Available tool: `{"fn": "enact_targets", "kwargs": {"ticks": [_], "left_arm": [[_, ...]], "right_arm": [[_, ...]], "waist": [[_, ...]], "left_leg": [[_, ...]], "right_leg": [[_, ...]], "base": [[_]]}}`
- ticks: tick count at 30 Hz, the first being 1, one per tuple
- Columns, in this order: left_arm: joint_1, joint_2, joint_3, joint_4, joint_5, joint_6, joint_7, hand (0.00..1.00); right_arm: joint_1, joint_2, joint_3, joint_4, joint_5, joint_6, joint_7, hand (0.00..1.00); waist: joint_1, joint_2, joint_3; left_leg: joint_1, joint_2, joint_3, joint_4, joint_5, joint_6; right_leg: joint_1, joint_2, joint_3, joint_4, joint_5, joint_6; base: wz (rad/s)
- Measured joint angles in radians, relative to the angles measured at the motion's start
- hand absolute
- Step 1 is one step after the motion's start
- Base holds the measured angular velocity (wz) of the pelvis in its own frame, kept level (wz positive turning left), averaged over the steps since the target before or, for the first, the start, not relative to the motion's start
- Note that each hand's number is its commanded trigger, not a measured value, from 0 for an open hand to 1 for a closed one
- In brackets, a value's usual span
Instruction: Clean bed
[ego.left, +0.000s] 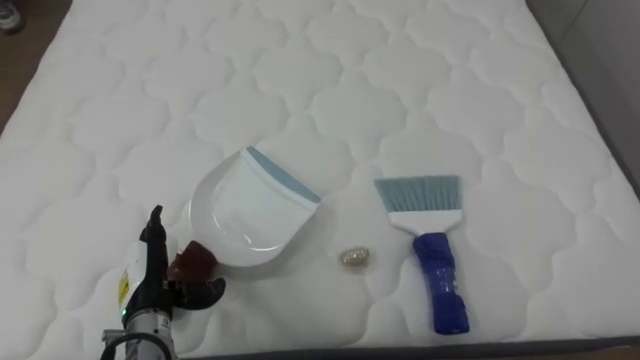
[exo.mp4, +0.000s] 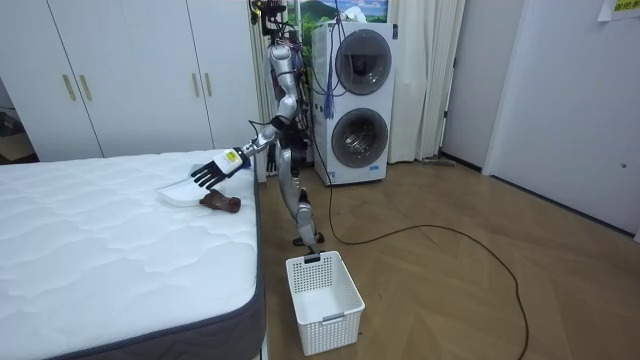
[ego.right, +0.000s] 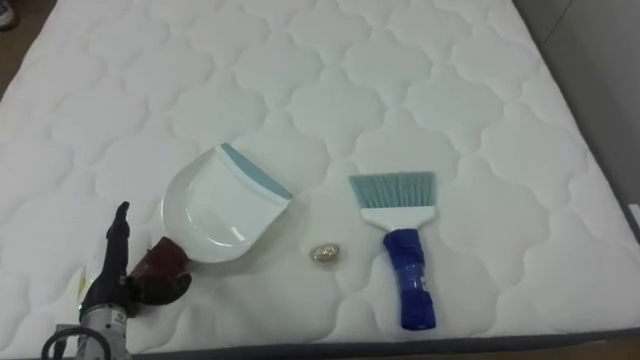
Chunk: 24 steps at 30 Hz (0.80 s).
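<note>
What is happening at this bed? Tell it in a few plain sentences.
The robot stands at the side of the bed, its left hand open beside the handle of the dustpan, not yet gripping it. The dustpan lies on the bed. The brush lies untouched to its right, with a small scrap between them. A white basket stands on the floor by the bed.

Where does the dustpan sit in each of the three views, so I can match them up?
Left eye view: the dustpan lies left of centre on the mattress.
Right eye view: the dustpan lies left of centre again.
Room view: the dustpan is near the bed's edge on the room view's right.
Shared landmark: the left hand by its dark handle.
</note>
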Motion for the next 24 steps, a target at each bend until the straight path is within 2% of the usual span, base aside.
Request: {"fn": "enact_targets", "kwargs": {"ticks": [18, 20, 24], "left_arm": [[-0.003, 0.001, -0.002, 0.017, 0.000, -0.004, 0.000, 0.00], [-0.017, 0.002, -0.010, 0.034, 0.000, -0.004, 0.000, 0.00], [-0.059, 0.003, -0.021, 0.085, 0.001, -0.005, -0.002, 0.00]], "right_arm": [[0.000, 0.000, 0.000, 0.002, 0.007, -0.001, -0.013, 0.00], [0.001, 0.000, 0.001, 0.003, 0.013, -0.001, -0.014, 0.00], [-0.009, 0.000, 0.001, 0.019, 0.043, -0.005, -0.011, 0.00]], "waist": [[-0.003, -0.003, 0.0019], [-0.001, -0.004, 0.0024], [-0.002, -0.008, 0.0046]], "left_leg": [[0.001, 0.000, -0.007, -0.001, 0.000, 0.000], [0.006, -0.001, -0.023, -0.002, 0.000, 0.000], [0.009, 0.001, -0.024, -0.008, 0.000, 0.000]], "right_leg": [[0.000, -0.001, -0.016, 0.002, 0.000, 0.000], [-0.002, -0.001, -0.020, 0.004, 0.000, 0.000], [0.004, -0.001, -0.021, 0.003, 0.000, 0.000]], "base": [[0.01], [0.02], [0.00]]}}
